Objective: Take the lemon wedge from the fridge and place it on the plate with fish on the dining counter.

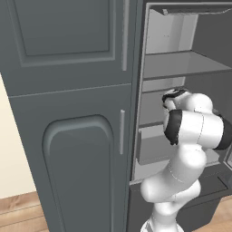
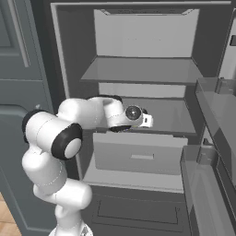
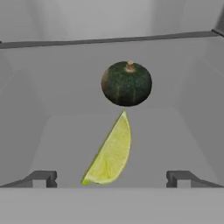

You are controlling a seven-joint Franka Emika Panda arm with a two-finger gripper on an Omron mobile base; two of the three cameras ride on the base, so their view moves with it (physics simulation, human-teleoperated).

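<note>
Lemon wedge (image 3: 108,156) pale yellow-green, curved sliver, lying on grey fridge shelf (image 3: 65,140); jaws spread wide, holding nothing

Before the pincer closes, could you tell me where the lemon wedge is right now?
In the hand view the lemon wedge lies on the pale grey fridge shelf, between the open pincer tips, just in front of the dark green round squash.

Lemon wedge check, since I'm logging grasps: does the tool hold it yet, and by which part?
Nothing is held. The tool is open, its fingertips apart either side of the lemon wedge, not touching it.
</note>
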